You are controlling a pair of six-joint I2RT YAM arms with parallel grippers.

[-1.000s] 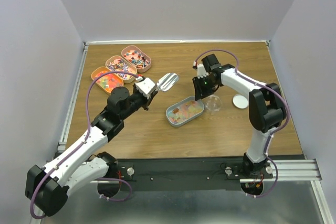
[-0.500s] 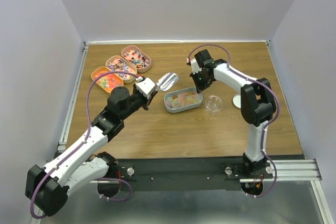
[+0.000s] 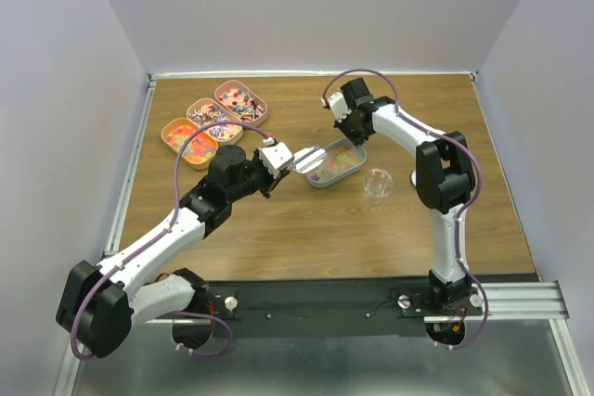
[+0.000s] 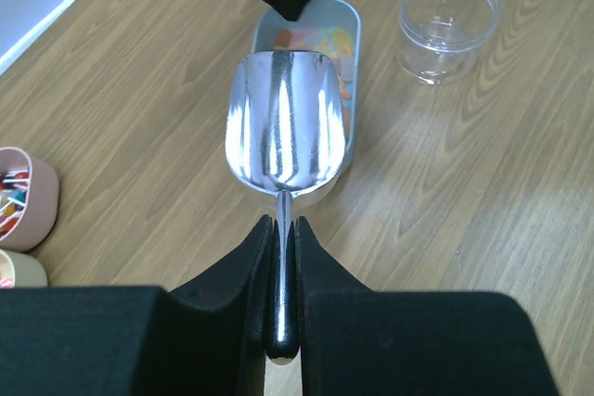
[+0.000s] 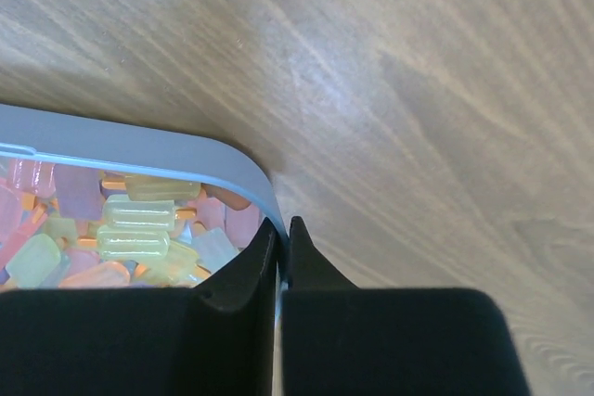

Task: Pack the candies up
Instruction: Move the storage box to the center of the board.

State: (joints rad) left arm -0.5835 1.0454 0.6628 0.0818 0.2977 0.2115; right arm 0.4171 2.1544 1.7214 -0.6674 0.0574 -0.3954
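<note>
Left gripper (image 4: 283,231) pinching scoop (image 4: 288,127) handle; right gripper (image 5: 282,231) pinching tin (image 5: 139,146) rim, candies (image 5: 135,229) inside

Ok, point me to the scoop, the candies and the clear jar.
scoop (image 4: 288,122), left wrist view, middle of its silver bowl.
candies (image 5: 135,240), right wrist view, a yellow piece in the grey tin (image 5: 111,141).
clear jar (image 4: 450,67), left wrist view, its near wall.

Near edge, far-right corner open; oval tins (image 3: 191,110) fill far-left corner; grey tin (image 3: 329,183), jar (image 3: 377,184), scoop (image 4: 283,127), left tool (image 4: 283,229), right tool (image 5: 283,234) crowd centre.
</note>
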